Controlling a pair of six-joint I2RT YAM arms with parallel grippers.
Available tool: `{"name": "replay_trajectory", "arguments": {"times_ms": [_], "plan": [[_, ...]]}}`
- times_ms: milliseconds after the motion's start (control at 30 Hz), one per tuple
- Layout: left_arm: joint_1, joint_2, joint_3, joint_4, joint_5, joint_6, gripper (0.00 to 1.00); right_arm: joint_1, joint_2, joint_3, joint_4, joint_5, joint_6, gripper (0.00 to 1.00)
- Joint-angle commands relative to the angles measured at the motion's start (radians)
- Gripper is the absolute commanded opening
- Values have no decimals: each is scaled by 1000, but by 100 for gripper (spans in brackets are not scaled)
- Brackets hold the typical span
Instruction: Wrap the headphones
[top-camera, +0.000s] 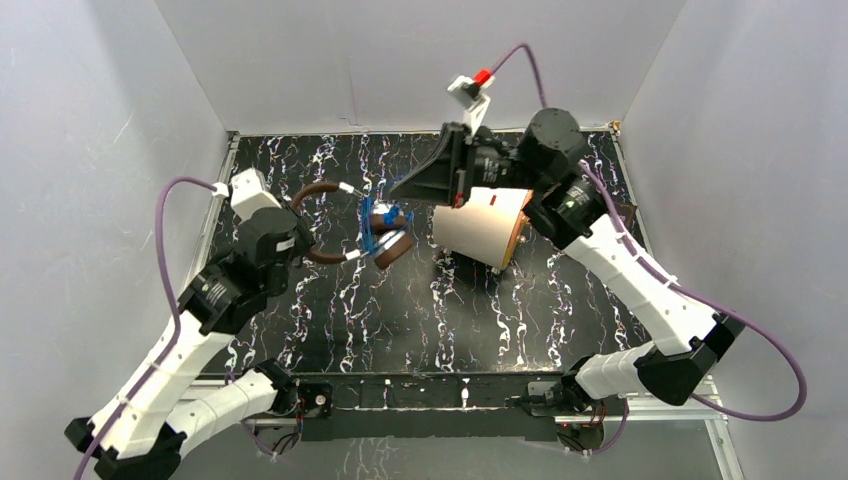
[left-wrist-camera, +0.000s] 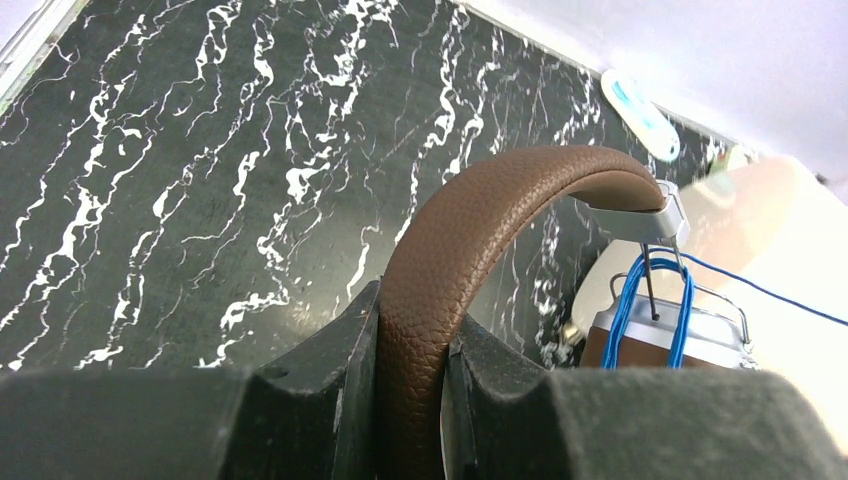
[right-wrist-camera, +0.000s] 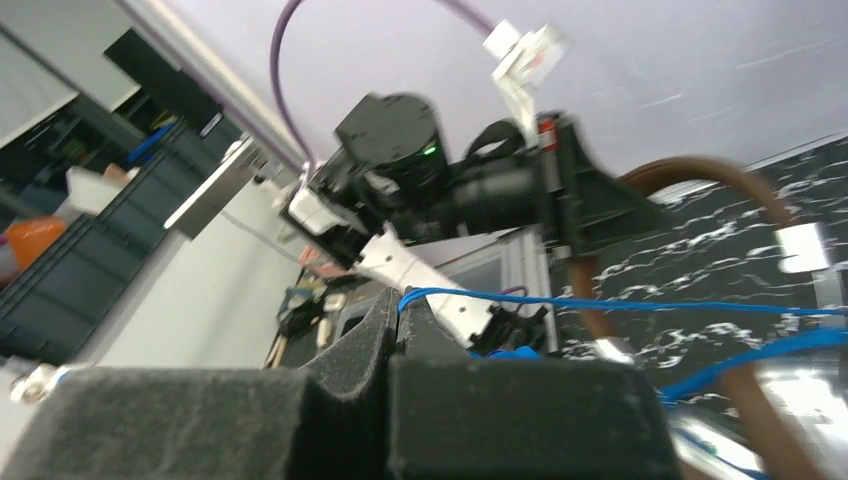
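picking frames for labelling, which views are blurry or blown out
Right wrist: smeared and soft, headphones and left arm lack edges. Left wrist: headband leather crisp, left tool up close out of focus, cream cylinder washed out. Top external: evenly lit, reasonably sharp.

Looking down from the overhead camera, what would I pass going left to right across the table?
The left arm's end effector → brown headphones → cream cylinder.
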Motion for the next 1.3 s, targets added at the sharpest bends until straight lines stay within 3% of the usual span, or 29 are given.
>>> {"name": "replay_trajectory", "arguments": {"times_ms": [0, 100, 200, 367, 533, 767, 967, 1267], "plan": [[-3, 78, 123, 19, -198, -189, 0, 121, 8, 24, 51, 49, -37, 0], [-3, 112, 176, -13, -274, -302, 0, 211, -4, 11, -3, 124, -109, 0], [-3, 109, 185, 62, -261, -340, 0, 256, -36, -66, -32, 176, -157, 0], [-2, 95, 205, 212, -81, -325, 0, 272, -104, -250, -24, 254, -178, 0], [-2, 38, 226, 212, 110, -391, 0, 272, -142, -383, -37, 339, -232, 0], [-3, -84, 213, 223, 286, -450, 0, 272, -159, -529, 113, 422, -294, 0], [-3, -105, 275, 92, 310, -430, 0, 272, -196, -568, 208, 451, -311, 0], [-4, -208, 153, 185, 284, -500, 0, 272, -301, -686, 202, 463, -331, 0]]}}
